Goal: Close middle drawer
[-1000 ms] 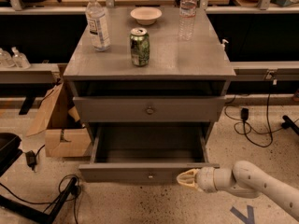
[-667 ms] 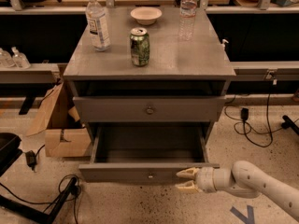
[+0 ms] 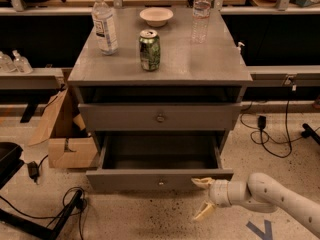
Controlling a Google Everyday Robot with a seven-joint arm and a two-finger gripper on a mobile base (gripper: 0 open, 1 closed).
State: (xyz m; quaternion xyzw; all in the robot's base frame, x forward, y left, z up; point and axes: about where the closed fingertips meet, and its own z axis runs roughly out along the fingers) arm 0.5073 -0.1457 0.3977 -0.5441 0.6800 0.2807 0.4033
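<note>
The middle drawer point(image 3: 160, 180) is pulled out of the grey cabinet point(image 3: 165, 64). It is a plain empty grey box with a small round knob point(image 3: 161, 182) on its front. My gripper point(image 3: 204, 197) is low at the right end of the drawer front, on a white arm coming in from the lower right. It is open and empty. Its upper finger point(image 3: 202, 182) lies against the lower right part of the drawer front, and its lower finger point(image 3: 204, 212) points down towards the floor.
A shut drawer point(image 3: 160, 117) sits above the open one. On the cabinet top stand a green can point(image 3: 150, 49), two water bottles point(image 3: 105, 23) point(image 3: 201, 13) and a small bowl point(image 3: 156, 16). A cardboard box point(image 3: 67, 144) stands to the left. Cables point(image 3: 65, 204) lie on the floor.
The gripper's fingers have spread apart, the lower one swinging down. The drawer has moved in slightly.
</note>
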